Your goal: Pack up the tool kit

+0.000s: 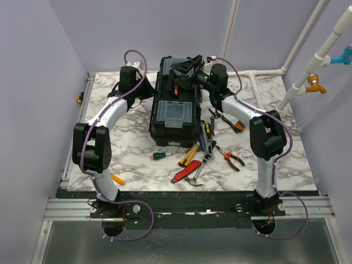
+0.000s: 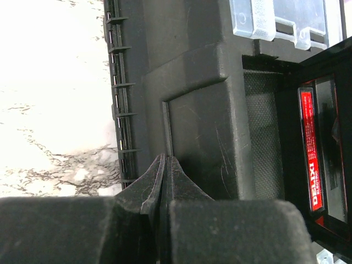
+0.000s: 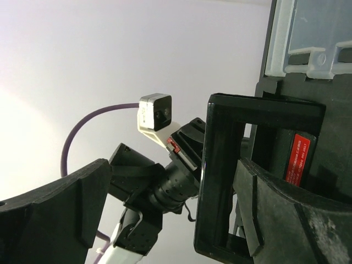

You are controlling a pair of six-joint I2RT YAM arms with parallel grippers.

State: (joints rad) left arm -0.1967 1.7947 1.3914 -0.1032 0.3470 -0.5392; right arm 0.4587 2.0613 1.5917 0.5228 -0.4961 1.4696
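Observation:
The black toolbox stands on the marble table with its lid down and grey translucent lid compartments. Its carry handle, black with a red label, stands raised between my right gripper's open fingers, close to the right finger. From above, the right gripper sits over the box's far half. My left gripper is shut on nothing, its tips against the box's left side; from above it is mostly hidden by its wrist. Loose hand tools lie on the table to the right of the box's near end.
A green-handled screwdriver, a yellow cutter, a red utility knife and orange pliers lie among the tools. A yellow-handled tool lies by the left arm's base. White pipes run along the back right wall.

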